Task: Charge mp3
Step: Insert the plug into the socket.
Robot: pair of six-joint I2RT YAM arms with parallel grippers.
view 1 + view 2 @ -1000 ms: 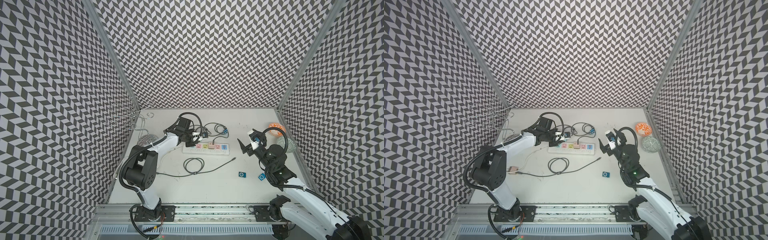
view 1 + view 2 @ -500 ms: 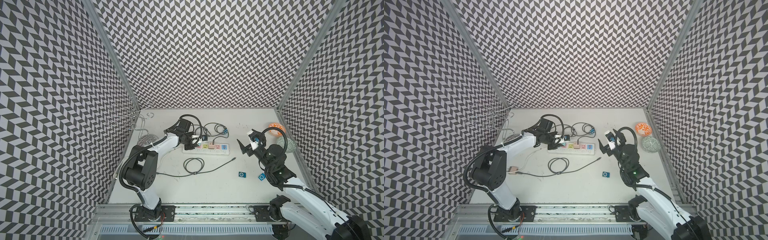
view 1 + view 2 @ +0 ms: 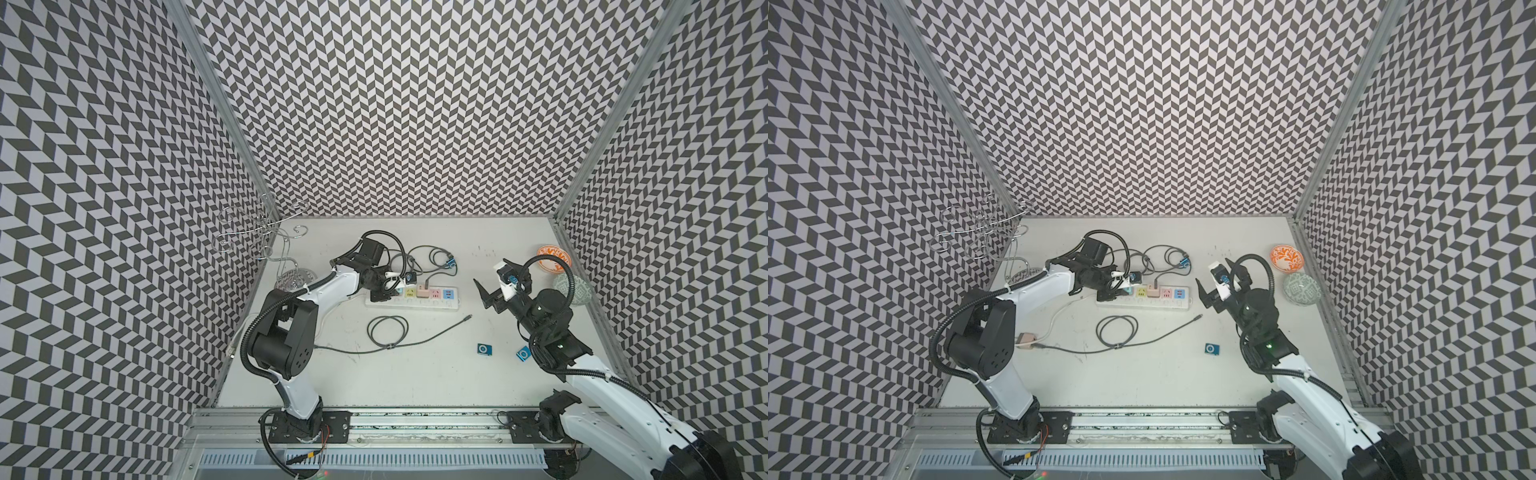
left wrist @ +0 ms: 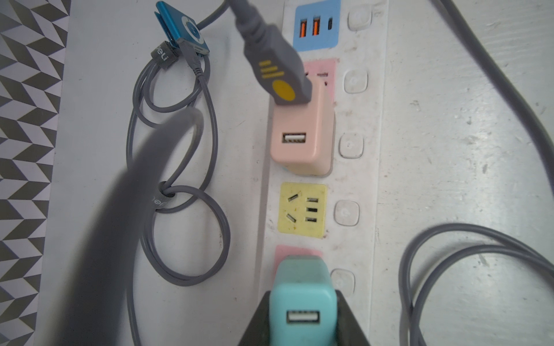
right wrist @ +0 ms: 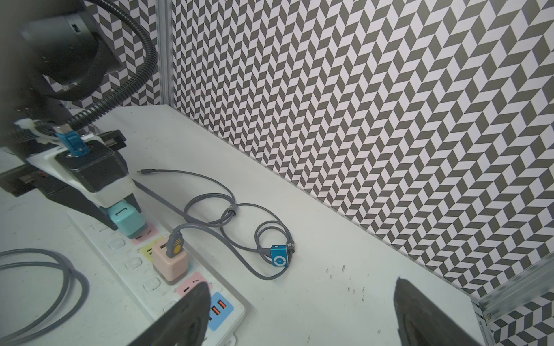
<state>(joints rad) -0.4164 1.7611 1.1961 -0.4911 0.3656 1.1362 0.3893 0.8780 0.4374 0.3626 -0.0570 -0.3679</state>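
Note:
A white power strip [image 3: 432,304] [image 3: 1142,306] lies at the table's middle back. My left gripper [image 4: 302,314] [image 3: 384,291] is shut on a teal USB charger [image 4: 302,299] [image 5: 127,220] that stands on the strip's end pink socket. A pink charger [image 4: 302,140] [image 5: 169,263] sits two sockets along, with a grey cable plugged in that runs to a blue mp3 [image 4: 183,28] [image 5: 279,255] [image 3: 451,262] behind the strip. Two more blue mp3 players [image 3: 485,349] [image 3: 523,353] lie loose in front. My right gripper [image 5: 299,287] [image 3: 492,276] hangs open to the right of the strip, holding nothing.
A loose coiled grey cable [image 3: 388,330] [image 3: 1117,330] lies in front of the strip. An orange bowl [image 3: 552,257] and a green bowl [image 3: 571,289] stand at the right wall. A wire rack [image 3: 257,232] stands in the back left corner. A small pink adapter [image 3: 1027,340] lies by the left arm.
My left gripper has sunk slightly onto the strip's left end with the teal charger. The right arm has hardly moved.

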